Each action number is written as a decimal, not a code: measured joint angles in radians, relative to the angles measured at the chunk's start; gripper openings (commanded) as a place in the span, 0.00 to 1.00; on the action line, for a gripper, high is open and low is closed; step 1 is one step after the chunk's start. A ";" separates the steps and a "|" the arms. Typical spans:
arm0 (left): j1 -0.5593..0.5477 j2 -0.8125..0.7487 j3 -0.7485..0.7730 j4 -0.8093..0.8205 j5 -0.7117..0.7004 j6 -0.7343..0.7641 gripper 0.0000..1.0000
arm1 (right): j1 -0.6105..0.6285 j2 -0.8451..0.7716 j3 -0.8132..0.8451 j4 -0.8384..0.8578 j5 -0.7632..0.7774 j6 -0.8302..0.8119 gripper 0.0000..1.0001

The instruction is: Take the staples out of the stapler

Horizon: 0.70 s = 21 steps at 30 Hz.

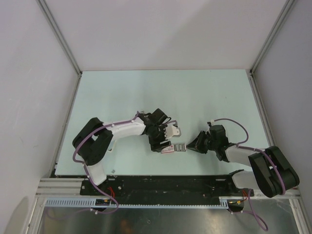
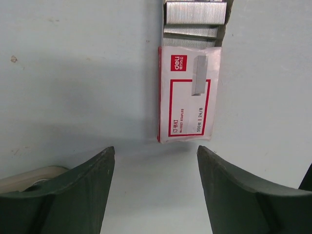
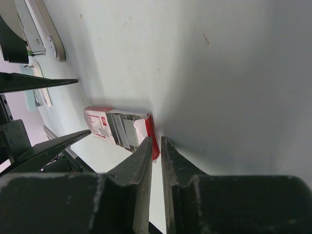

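Observation:
The stapler (image 1: 173,130) lies just behind my left gripper (image 1: 161,145); its beige body shows at the top left of the right wrist view (image 3: 48,39) and at the lower left of the left wrist view (image 2: 27,176). My left gripper (image 2: 156,148) is open over bare table, a short way from the near end of a white-and-red box (image 2: 189,95). That box's tray (image 2: 195,19) is slid out, showing grey metal strips. My right gripper (image 3: 157,141) is shut to a thin slit on the tray's red end flap (image 3: 154,139). The staples in the tray are in view.
The box (image 1: 168,150) and its tray (image 1: 180,147) lie between the two grippers, near the table's front edge (image 1: 161,175). My right gripper (image 1: 188,146) touches the tray's end. White walls enclose the pale table (image 1: 161,92) on three sides.

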 measured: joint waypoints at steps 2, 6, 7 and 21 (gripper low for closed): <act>-0.003 0.008 0.002 0.003 -0.002 0.000 0.73 | 0.000 0.000 -0.003 0.006 -0.001 0.002 0.16; -0.004 0.015 0.007 0.014 -0.002 0.001 0.73 | 0.000 0.000 -0.006 0.013 -0.001 0.007 0.16; -0.005 0.016 0.008 0.014 -0.002 0.001 0.73 | 0.000 0.000 -0.007 0.013 -0.001 0.008 0.16; -0.019 0.028 0.020 0.022 -0.027 0.010 0.72 | 0.050 0.014 0.008 0.017 0.011 0.007 0.13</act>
